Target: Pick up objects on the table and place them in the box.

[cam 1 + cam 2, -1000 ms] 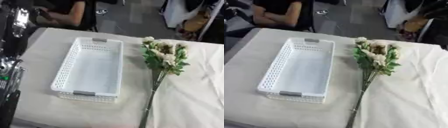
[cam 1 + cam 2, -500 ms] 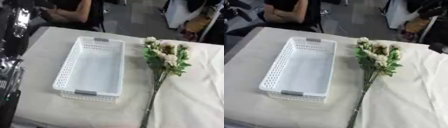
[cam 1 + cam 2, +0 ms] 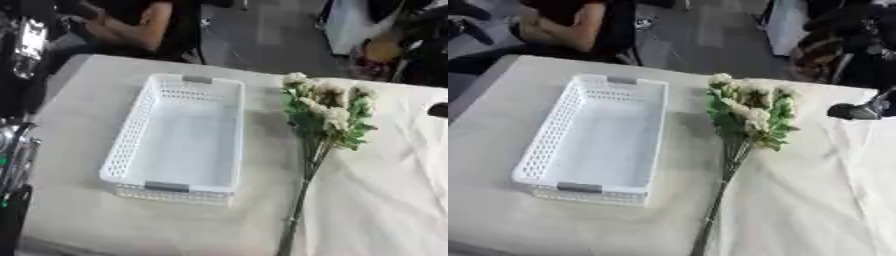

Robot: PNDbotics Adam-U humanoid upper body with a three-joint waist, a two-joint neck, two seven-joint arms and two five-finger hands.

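A bunch of white flowers with green leaves (image 3: 748, 112) lies on the cloth-covered table, heads toward the far side and its long stem (image 3: 715, 205) running toward the near edge. Just left of it stands the white perforated box (image 3: 136, 135), with nothing inside. The dark tip of my right hand (image 3: 852, 111) comes in from the right edge, level with the flower heads and a short way to their right, not touching them. Black and silver parts of my left arm (image 3: 16, 165) show at the left edge; the hand's dark fingers show at the top left corner.
A beige cloth (image 3: 815, 200) with folds covers the table. A seated person (image 3: 131, 25) is beyond the far edge, and there is clutter on the floor at the back right. Bare cloth lies right of the stem.
The dark tip of my right hand has come into view at the right edge. Flowers and box lie where they were; the view has shifted slightly.
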